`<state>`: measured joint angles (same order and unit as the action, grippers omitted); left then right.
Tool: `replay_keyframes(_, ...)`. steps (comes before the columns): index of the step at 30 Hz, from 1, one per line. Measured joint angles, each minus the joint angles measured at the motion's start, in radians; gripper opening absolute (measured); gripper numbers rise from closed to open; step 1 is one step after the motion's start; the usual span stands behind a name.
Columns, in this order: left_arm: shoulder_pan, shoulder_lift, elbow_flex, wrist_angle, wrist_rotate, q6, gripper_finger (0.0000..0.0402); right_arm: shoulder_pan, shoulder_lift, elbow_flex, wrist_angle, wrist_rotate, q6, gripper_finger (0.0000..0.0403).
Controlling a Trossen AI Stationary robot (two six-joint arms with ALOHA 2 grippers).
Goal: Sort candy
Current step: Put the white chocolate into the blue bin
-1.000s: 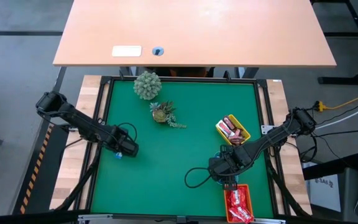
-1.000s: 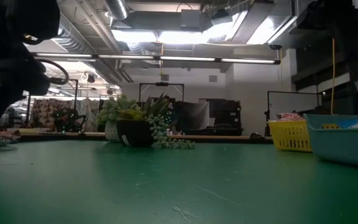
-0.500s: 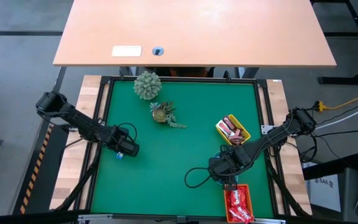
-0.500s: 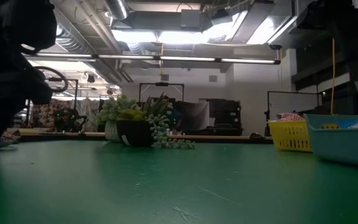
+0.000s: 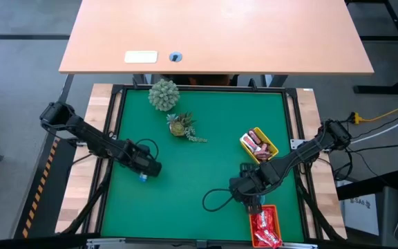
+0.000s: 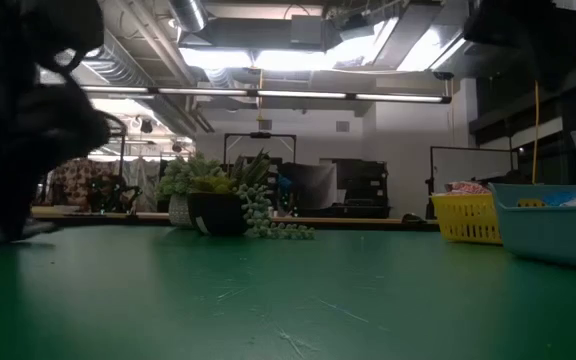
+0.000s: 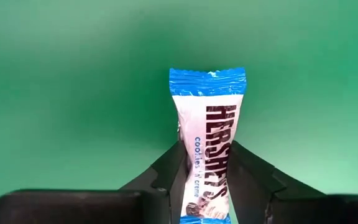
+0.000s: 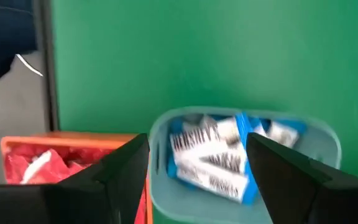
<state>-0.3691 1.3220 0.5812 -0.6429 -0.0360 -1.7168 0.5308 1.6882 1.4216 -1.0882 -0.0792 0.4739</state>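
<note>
Left gripper (image 7: 205,171) pinched on a glossy blue-and-white candy (image 7: 207,138), flat and oblong, crimped blue end pointing forward past the fingertips. Smooth green mat (image 5: 199,138) all around, bare ahead and to both sides; mat's left border close behind. Right gripper (image 8: 197,158) spread wide, holding nothing, hanging over a rounded pale-blue tray (image 8: 325,140) heaped with like wrappers, beside an orange tray (image 8: 61,142) of shiny red packets, hard against the mat's near edge.

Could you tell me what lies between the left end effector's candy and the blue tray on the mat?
Only green mat, with the right arm's black cable loop over it, lies between the candy at the left end effector and the blue tray, as the high view shows.
</note>
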Motion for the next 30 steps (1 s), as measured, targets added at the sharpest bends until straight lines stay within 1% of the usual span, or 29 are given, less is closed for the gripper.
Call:
replay_keyframes(2,0.0,0.0,0.0,0.089,0.0,0.01,0.0099,0.0,0.0,0.0,0.05,0.002,-0.043,0.0269)
replay_keyframes(4,0.0,0.0,0.0,0.202,0.0,0.045,0.0099,0.0,0.0,0.0,0.108,0.028,-0.091,0.0269)
replay_keyframes(8,0.0,0.0,0.0,0.447,-0.006,0.129,0.0099,0.0,0.0,0.0,0.228,0.149,-0.22,0.0269)
replay_keyframes(14,0.0,0.0,0.0,0.789,-0.06,0.313,0.0099,-0.001,0.0,0.0,0.439,0.355,-0.523,0.0269)
replay_keyframes(17,0.0,0.0,0.0,0.904,-0.082,0.403,0.0099,-0.002,0.0,0.0,0.574,0.408,-0.693,0.0269)
replay_keyframes(21,0.0,0.0,0.0,0.999,-0.098,0.476,0.0099,-0.02,0.0,0.0,0.748,0.399,-0.857,0.0269)
replay_keyframes(25,0.0,0.0,0.0,1.037,-0.106,0.499,0.0099,-0.069,0.0,0.0,0.844,0.391,-0.925,0.0269)
replay_keyframes(27,0.0,0.0,0.0,1.042,-0.106,0.499,0.0099,-0.105,0.0,0.0,0.856,0.353,-0.93,0.0269)
replay_keyframes(30,0.0,0.0,0.0,1.044,-0.106,0.499,0.0099,-0.166,0.0,0.0,0.849,0.239,-0.93,0.0269)
